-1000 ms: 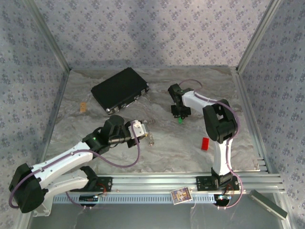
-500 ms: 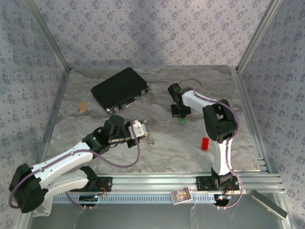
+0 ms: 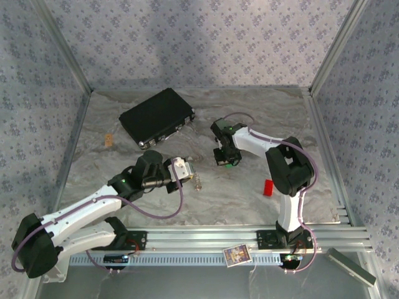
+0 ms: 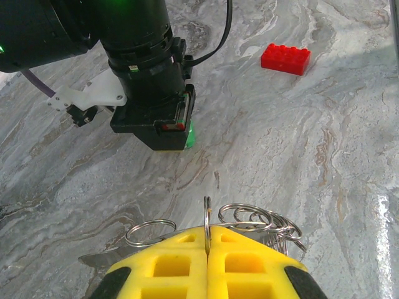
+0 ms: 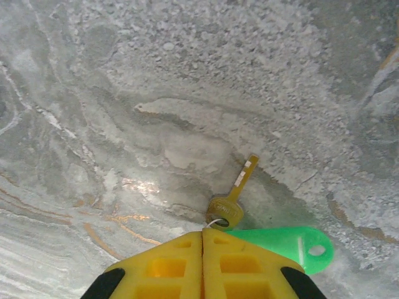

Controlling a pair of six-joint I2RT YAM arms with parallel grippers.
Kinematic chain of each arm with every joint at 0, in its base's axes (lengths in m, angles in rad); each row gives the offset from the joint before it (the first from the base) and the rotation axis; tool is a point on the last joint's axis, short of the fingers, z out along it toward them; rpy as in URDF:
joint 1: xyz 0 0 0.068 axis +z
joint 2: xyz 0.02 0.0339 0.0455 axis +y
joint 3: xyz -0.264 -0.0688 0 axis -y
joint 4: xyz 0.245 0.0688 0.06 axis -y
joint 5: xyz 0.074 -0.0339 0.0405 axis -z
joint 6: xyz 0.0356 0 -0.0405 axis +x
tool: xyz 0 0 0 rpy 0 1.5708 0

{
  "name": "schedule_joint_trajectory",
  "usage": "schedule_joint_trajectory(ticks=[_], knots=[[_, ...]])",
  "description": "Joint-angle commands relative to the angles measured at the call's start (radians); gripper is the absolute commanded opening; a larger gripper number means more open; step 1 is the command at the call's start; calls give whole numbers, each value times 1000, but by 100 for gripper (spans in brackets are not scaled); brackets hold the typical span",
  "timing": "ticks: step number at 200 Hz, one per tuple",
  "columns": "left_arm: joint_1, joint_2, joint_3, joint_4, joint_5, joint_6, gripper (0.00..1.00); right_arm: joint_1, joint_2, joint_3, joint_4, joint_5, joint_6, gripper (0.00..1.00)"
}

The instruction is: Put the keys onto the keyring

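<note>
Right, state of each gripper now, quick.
Left gripper: shut on the keyring.
Right gripper: nearly shut but opening, right at the green-tagged key.

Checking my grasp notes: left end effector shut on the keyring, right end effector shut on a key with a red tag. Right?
No: the right wrist view shows the tag is green, not red. The left end effector is shut on the keyring, but the right end effector is opening at the key, not shut on it.
</note>
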Motion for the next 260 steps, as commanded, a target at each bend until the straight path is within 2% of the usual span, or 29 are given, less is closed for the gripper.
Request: schedule_joint_trajectory(ticks=[1,45,55,71,92,172,260], knots=[[-7,2,41,6,32,8,0,-7,-16,10,-46,8,-15,9],[-6,4,38,6,30,10,0,3,-24,31,-65,25,-20,9],[-6,5,41,6,30,10,0,7,-25,36,-77,39,-22,14],[-7,5,41,6,30,10,0,20,-20,45,-95,64,-26,26],[-6,5,41,6,30,10,0,39,-10,54,-113,100,-30,31],[-7,3,41,3,30,12,0,54,54,110,-151,136,-39,28],[-7,2,41,2,31,12,0,57,93,137,-174,122,-47,30]])
